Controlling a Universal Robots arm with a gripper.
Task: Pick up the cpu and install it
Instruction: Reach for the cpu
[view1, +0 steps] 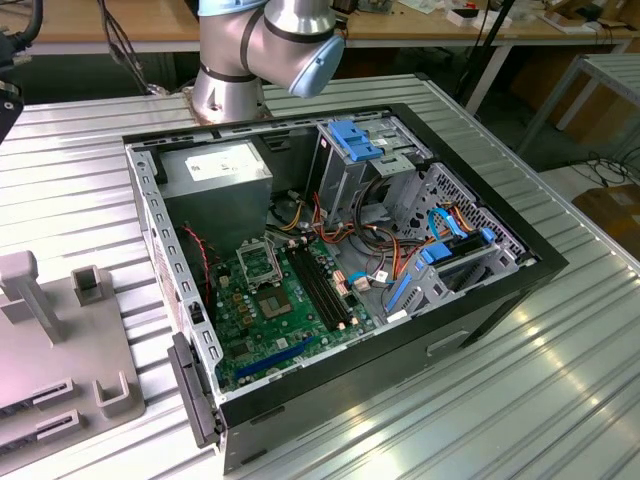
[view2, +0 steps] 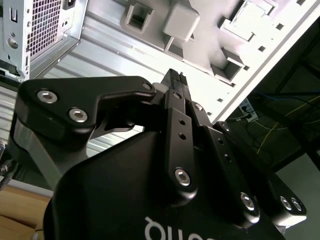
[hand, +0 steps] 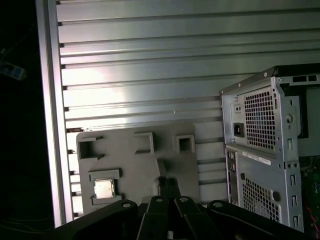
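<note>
Claw (view2: 175, 76) shut tight, empty, over grey fixture (hand: 135, 165) by tabletop (hand: 150, 75) edge. Cpu (hand: 104, 189) in fixture pocket, apart from claw.

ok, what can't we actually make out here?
- socket, exterior view: too small to tell whether its frame is open.
- cpu in the fixture pocket, first wrist view: corner mark too small to read.
- arm, exterior view: cut off by the top edge, so the gripper's height above the fixture is unclear.
- fixture, second wrist view: the top edge cuts off much of it.
</note>
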